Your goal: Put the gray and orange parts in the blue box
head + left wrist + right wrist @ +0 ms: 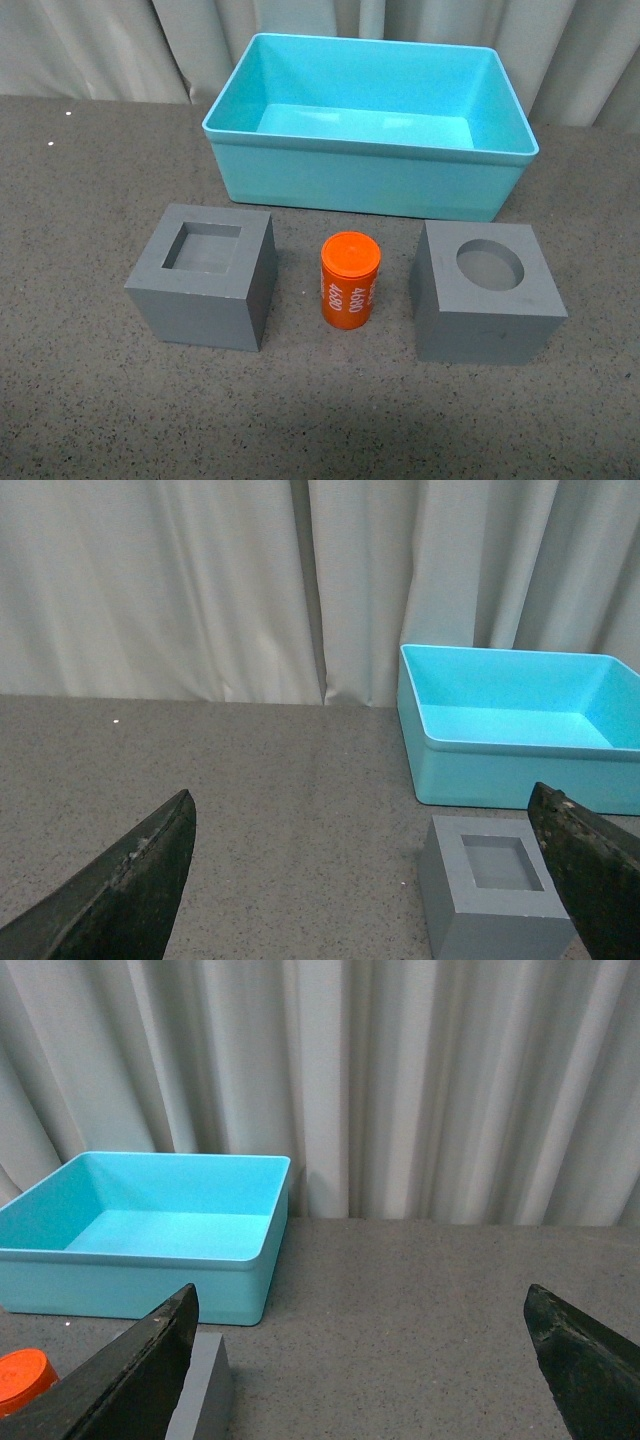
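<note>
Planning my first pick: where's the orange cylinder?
Front view: the orange cylinder stands upright between the square-recess cube on the left and the round-recess cube, in front of the blue box.

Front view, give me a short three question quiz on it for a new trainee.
1. True or false: the blue box already holds a part.
2. What stands between the gray cube with the square recess and the gray cube with the round recess? A) a tape roll B) the orange cylinder C) a bottle
3. Fill in: the round-recess cube sits on the robot's ____ side.
Key: 1 false; 2 B; 3 right.
</note>
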`<state>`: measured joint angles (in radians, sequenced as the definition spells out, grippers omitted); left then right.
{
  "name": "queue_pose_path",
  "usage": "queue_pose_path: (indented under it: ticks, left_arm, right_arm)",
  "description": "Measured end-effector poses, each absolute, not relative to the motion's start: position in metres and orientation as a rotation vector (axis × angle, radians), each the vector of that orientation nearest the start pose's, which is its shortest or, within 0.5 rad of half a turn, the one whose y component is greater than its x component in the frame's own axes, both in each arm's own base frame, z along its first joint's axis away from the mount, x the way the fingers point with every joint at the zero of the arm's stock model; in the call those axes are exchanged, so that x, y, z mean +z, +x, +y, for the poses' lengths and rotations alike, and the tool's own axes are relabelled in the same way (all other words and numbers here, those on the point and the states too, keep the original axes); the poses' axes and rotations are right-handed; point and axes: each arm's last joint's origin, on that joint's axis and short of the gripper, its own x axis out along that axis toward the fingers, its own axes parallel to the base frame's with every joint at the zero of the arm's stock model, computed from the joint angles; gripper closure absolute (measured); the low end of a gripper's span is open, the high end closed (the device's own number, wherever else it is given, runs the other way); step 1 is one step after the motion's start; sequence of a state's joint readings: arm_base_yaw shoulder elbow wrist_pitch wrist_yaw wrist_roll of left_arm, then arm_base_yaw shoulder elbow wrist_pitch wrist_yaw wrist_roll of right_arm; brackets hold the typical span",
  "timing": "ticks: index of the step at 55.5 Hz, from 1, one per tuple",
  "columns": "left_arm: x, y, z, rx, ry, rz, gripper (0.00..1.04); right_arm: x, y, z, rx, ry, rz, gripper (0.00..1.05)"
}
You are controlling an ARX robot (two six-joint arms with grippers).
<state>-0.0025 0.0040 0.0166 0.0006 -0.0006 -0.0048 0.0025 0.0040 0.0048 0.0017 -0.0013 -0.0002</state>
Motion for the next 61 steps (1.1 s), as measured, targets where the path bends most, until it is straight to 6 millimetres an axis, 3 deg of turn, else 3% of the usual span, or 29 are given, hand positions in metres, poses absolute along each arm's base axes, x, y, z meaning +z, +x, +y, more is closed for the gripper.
queue_pose_path:
  ticks: [12, 15, 25, 32, 39, 48, 61]
  left_arm:
    - [0.169, 0.097, 0.000, -0.002, -0.005, -0.013, 0.07]
    - [0.169, 0.097, 0.000, -0.002, -0.005, -0.013, 0.07]
    - [0.169, 0.097, 0.000, -0.003, -0.004, -0.014, 0.07]
    - [0.169, 0.097, 0.000, -0.002, -0.004, -0.014, 0.07]
    - [0.169, 0.097, 0.000, -0.002, -0.004, -0.014, 0.07]
    - [0.169, 0.097, 0.000, -0.002, -0.004, -0.014, 0.07]
    - [0.169, 0.097, 0.000, -0.002, -0.004, -0.014, 0.07]
  right_arm:
    - [0.165, 0.098, 0.000, 0.003, -0.001, -0.002, 0.10]
    - [0.166, 0.102, 0.005, -0.055, -0.105, 0.117, 0.10]
    - [0.169, 0.143, 0.019, 0.013, -0.243, 0.221, 0.10]
    - [0.158, 0.173, 0.028, 0.049, -0.266, 0.298, 0.10]
    - [0.140, 0.211, 0.043, 0.107, -0.238, 0.486, 0.10]
    - [0.122, 0.241, 0.062, 0.164, -0.179, 0.676, 0.10]
    - [0.112, 0.264, 0.071, 0.156, -0.127, 0.788, 0.10]
